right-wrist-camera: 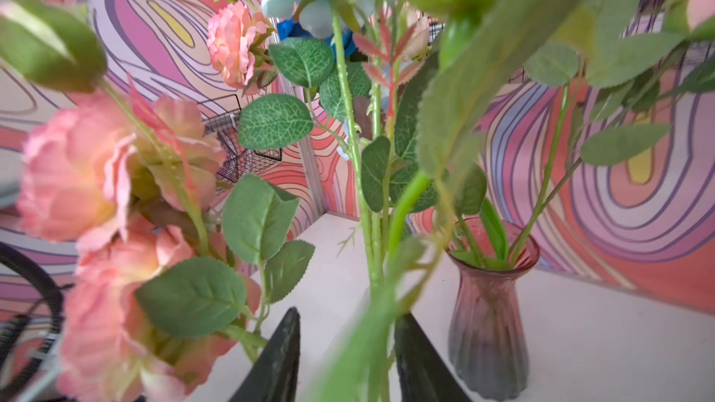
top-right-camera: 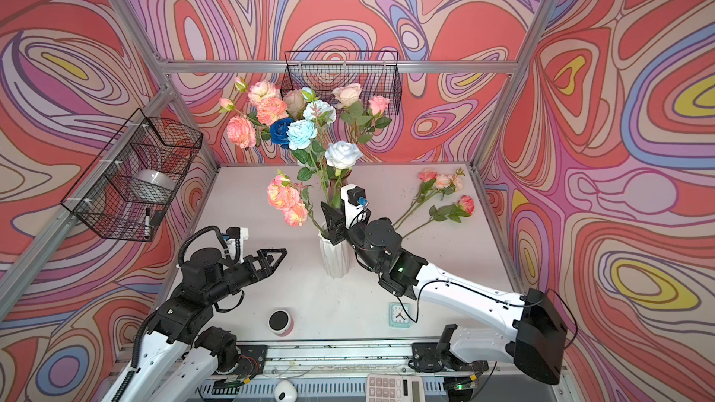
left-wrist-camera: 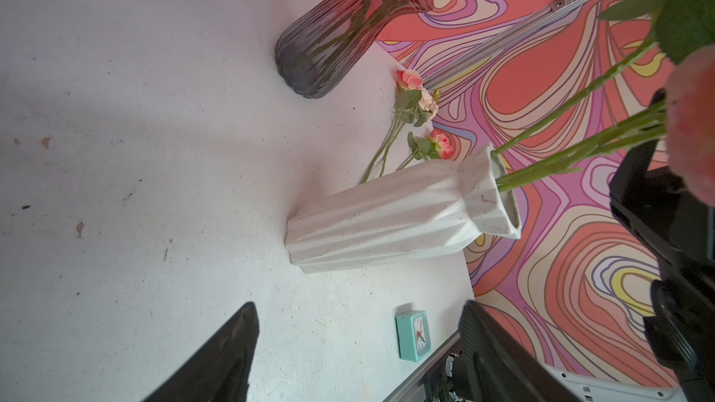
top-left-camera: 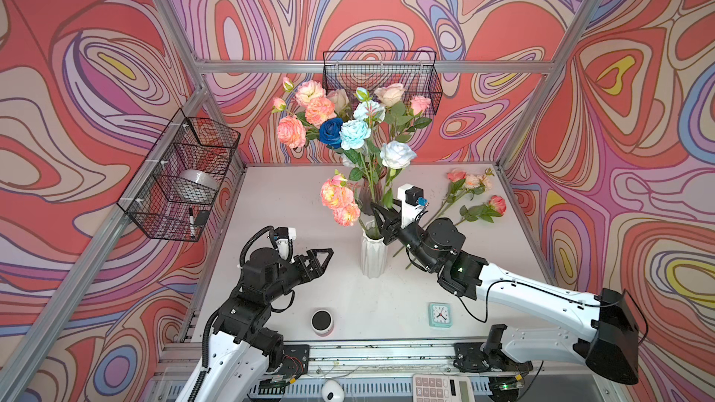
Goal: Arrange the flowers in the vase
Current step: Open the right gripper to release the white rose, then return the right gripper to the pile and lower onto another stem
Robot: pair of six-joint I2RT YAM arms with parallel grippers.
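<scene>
Top views, pair: both are looking down from high above the front edge toward the back wall (top-left-camera: 371, 13), covering the whole tabletop (top-left-camera: 271, 203) from afar. Left wrist: is looking low across to the white vase (left-wrist-camera: 387, 218). Right wrist: is peering close through flowers (right-wrist-camera: 77, 172). Both wrist views are sharing the pink glass vase (right-wrist-camera: 487, 322).

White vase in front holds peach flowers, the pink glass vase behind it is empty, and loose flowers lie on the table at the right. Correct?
Not quite. The pink glass vase is not empty: the right wrist view shows stems standing in it. The white vase does hold peach flowers, and loose flowers lie on the table at the right.
</scene>
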